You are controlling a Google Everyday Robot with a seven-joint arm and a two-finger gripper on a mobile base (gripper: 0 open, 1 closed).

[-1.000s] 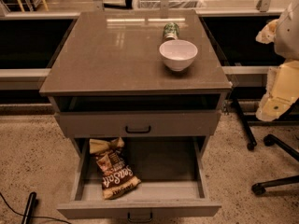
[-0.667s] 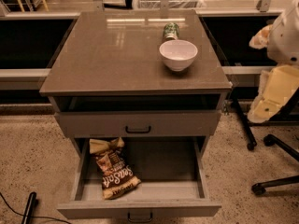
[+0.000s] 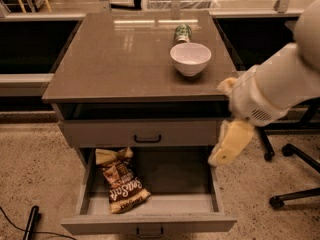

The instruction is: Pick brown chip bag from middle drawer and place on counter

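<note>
The brown chip bag (image 3: 121, 180) lies flat on the floor of the open middle drawer (image 3: 175, 181), against its left side, with one cream end toward the back. My gripper (image 3: 223, 155) hangs from the white arm that reaches in from the right. It is above the drawer's right wall, to the right of the bag and well apart from it, and carries nothing that I can see. The counter (image 3: 120, 59) is the glossy grey-brown top above the drawers.
A white bowl (image 3: 190, 58) and a green can (image 3: 183, 33) behind it stand on the counter's right rear part. The shallower drawer front (image 3: 145, 133) sits closed above the middle drawer. Office chair legs (image 3: 292, 151) stand at the right. A black object (image 3: 31, 221) lies on the floor at the lower left.
The arm has swung in from the right edge toward the cabinet, and the gripper is now lower, over the drawer's right side. The bag, bowl and can have not moved.
</note>
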